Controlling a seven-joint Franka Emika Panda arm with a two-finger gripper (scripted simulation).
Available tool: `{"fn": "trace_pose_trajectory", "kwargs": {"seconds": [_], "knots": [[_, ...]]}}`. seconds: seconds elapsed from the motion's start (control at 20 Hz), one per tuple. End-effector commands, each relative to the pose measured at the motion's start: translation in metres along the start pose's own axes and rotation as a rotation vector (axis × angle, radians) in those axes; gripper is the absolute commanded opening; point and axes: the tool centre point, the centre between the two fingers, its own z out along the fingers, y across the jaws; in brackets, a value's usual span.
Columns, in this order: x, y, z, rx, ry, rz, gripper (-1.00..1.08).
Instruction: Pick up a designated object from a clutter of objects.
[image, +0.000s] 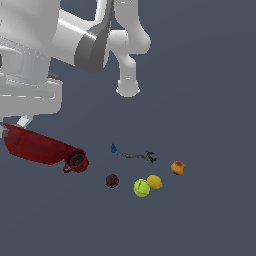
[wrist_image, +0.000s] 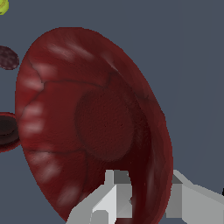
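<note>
The arm is glossy white. Its hand pinches the rim of the bowl, one finger inside, one outside. The bowl, wide, dark red, ribbed, hangs tilted at the exterior view's left, beside the mug. Wrench, tennis ball, lemon, peach and maroon ball dot the matte surface.
</note>
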Motion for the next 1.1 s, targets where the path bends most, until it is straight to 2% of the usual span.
{"fn": "trace_pose_trajectory", "kwargs": {"seconds": [0.0, 0.25, 0.5, 0.75, 1.05], "knots": [[-0.011, 0.008, -0.017, -0.061, 0.001, 0.012, -1.0], [-0.029, 0.015, -0.042, -0.151, 0.001, 0.031, -1.0], [-0.041, 0.018, -0.059, -0.211, 0.0, 0.044, -1.0], [-0.048, 0.02, -0.068, -0.242, -0.002, 0.05, -1.0], [-0.049, 0.02, -0.069, -0.247, -0.005, 0.052, -1.0]]}}
